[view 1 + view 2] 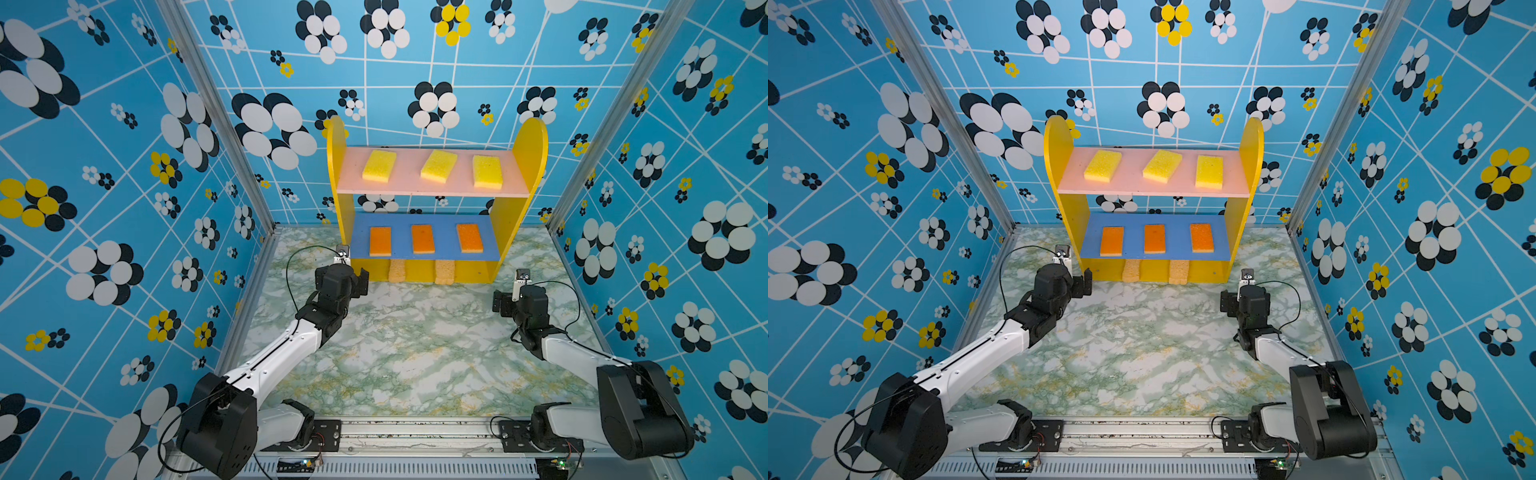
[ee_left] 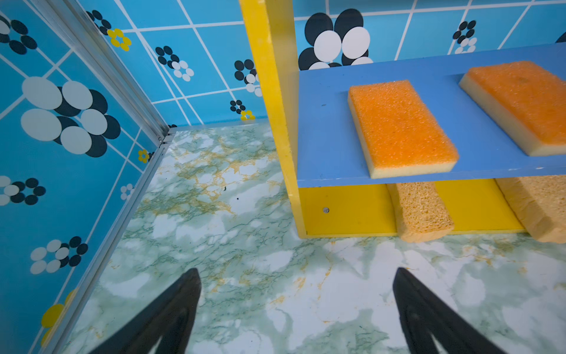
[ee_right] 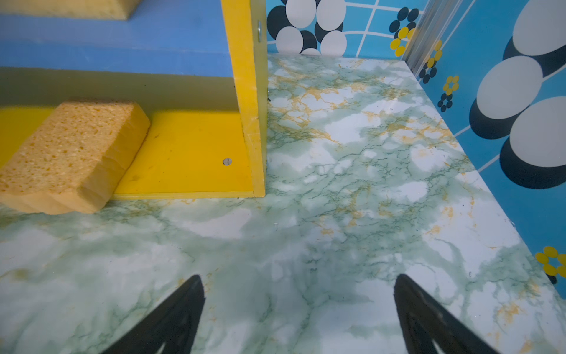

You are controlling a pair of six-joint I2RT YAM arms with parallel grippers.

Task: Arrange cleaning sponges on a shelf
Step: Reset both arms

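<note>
In both top views the two tan sponges sit mostly hidden under the blue lower board (image 1: 424, 239) of the shelf (image 1: 530, 149); only their front ends show past the yellow base, the left tan sponge (image 1: 397, 272) and the right tan sponge (image 1: 444, 272). The left wrist view cuts off the second orange sponge and the second tan block at its edge, and the right wrist view shows only a pale corner of a sponge on the blue board, too little to tell which one. The tips of each tool are hard to see from above, hidden behind the wrist housings.

The shelf has yellow round-topped side panels, a pink upper board (image 1: 432, 189) and a blue lower one. Three flat bright yellow sponges (image 1: 438, 166) lie in a row on the pink board, well apart from each other, the middle one turned a little. Three flat orange sponges (image 1: 423, 239) lie in a row on the blue board, lengthwise front to back; the left wrist view shows an orange rough top over a pale layer (image 2: 398, 128). The tan blocks are thicker, porous, with rounded corners (image 3: 70, 153), resting on the yellow base and jutting slightly onto the marbled bench (image 1: 415, 353).

The left tool (image 2: 297, 309) stands released, fingers spread wide with nothing between them, over the bench just before the shelf's left front corner. The right tool (image 3: 298, 312) is likewise spread wide and empty, over the bench near the shelf's right front corner, apart from every sponge
</note>
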